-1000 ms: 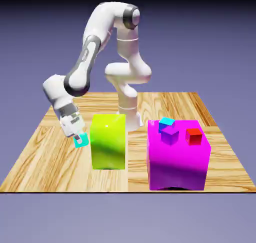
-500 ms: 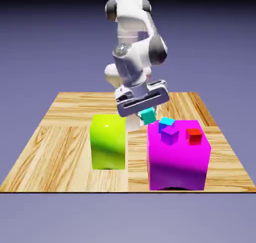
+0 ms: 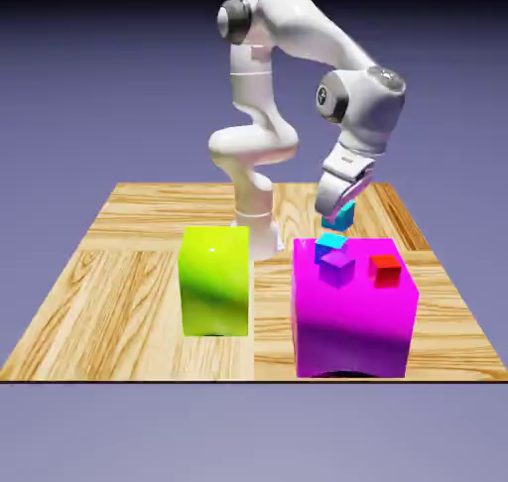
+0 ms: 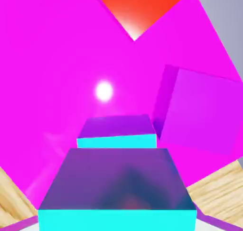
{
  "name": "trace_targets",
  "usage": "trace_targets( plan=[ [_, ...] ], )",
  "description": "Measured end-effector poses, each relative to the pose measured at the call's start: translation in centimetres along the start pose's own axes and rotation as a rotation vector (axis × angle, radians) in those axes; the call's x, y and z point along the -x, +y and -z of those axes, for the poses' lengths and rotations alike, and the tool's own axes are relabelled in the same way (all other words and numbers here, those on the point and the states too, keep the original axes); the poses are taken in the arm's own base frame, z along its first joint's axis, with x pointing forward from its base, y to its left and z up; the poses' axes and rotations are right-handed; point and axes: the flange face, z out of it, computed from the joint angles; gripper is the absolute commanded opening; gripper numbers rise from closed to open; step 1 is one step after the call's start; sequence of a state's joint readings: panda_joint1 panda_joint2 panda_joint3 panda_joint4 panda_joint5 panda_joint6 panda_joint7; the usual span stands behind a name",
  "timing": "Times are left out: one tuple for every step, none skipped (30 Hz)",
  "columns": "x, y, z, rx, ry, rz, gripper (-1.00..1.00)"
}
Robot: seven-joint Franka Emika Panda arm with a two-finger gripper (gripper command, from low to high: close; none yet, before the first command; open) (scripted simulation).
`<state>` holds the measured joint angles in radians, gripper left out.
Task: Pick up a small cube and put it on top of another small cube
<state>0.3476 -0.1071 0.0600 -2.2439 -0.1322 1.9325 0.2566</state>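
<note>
Jaws are clamped on the small teal cube (image 3: 343, 215). It hangs just above the bright-blue cube (image 3: 330, 243) on the magenta block (image 3: 352, 316).

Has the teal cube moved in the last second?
Yes. The teal cube went from the lime block's left to above the magenta block, toward the exterior view's right.

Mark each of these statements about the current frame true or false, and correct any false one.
1. The tool holds the teal cube in the air. True.
2. The teal cube rests on the lime block. False: nothing lies on the lime block.
3. The bright-blue cube, purple cube and red cube sit on the magenta block. True.
4. The teal cube is already stacked on the bright-blue cube. False: it hangs just above it, apart.
</note>
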Motion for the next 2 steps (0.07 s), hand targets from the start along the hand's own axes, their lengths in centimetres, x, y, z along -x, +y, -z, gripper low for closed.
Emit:
trace_targets(
  plan=[
    [-0.01, 0.01, 0.0, 0.002, 0.001, 0.0, 1.0],
    [-0.01, 0.01, 0.0, 0.002, 0.001, 0.0, 1.0]
  ],
)
